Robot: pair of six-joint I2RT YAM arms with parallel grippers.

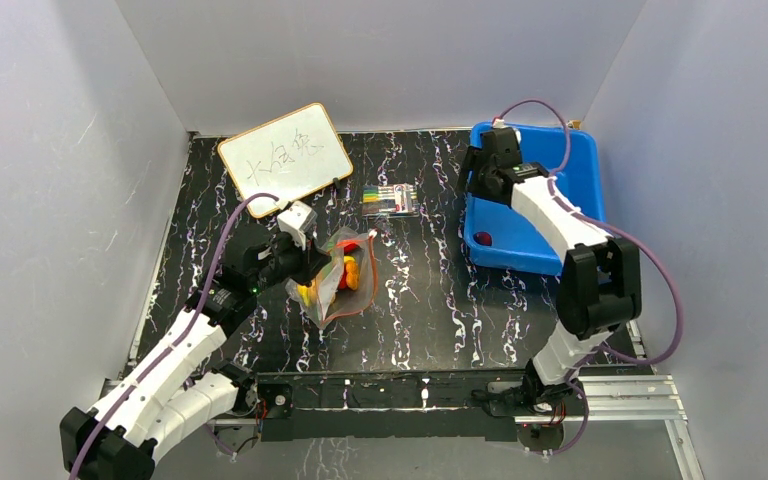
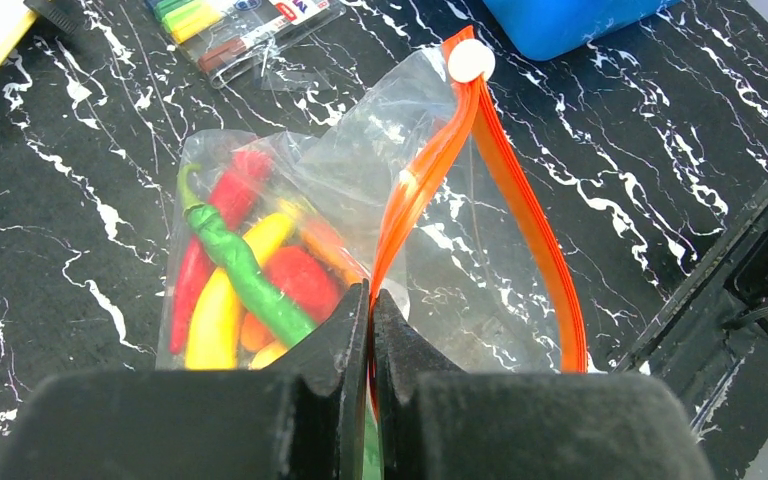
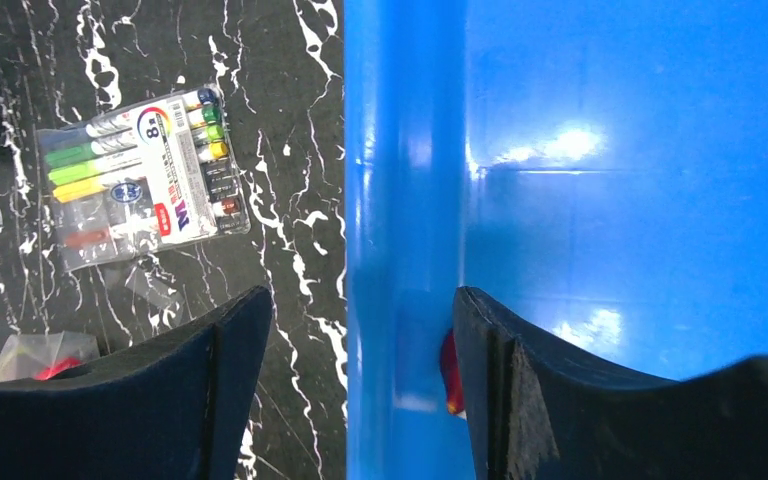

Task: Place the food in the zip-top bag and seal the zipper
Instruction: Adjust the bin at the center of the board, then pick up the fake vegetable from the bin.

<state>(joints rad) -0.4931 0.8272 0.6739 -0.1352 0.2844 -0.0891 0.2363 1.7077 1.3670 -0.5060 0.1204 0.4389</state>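
Note:
The clear zip-top bag (image 1: 348, 278) lies on the black marble table, left of centre. It holds toy food: a yellow banana (image 2: 218, 305), a red chili (image 2: 222, 205), a green pepper (image 2: 243, 272), a red strawberry (image 2: 305, 282) and an orange piece. My left gripper (image 2: 372, 297) is shut on the orange-red zipper (image 2: 430, 165) partway along one side of the bag's open mouth; it also shows in the top view (image 1: 308, 264). The zipper's two strips stand apart, with a white round tab (image 2: 470, 62) at the far end. My right gripper (image 3: 360, 325) is open and empty, straddling the blue tub's left wall. A small red piece (image 3: 448, 372) lies inside the tub.
The blue tub (image 1: 570, 170) stands at the back right. A pack of coloured markers (image 1: 392, 199) lies between the bag and the tub. A whiteboard (image 1: 285, 155) lies at the back left. White walls enclose the table on three sides.

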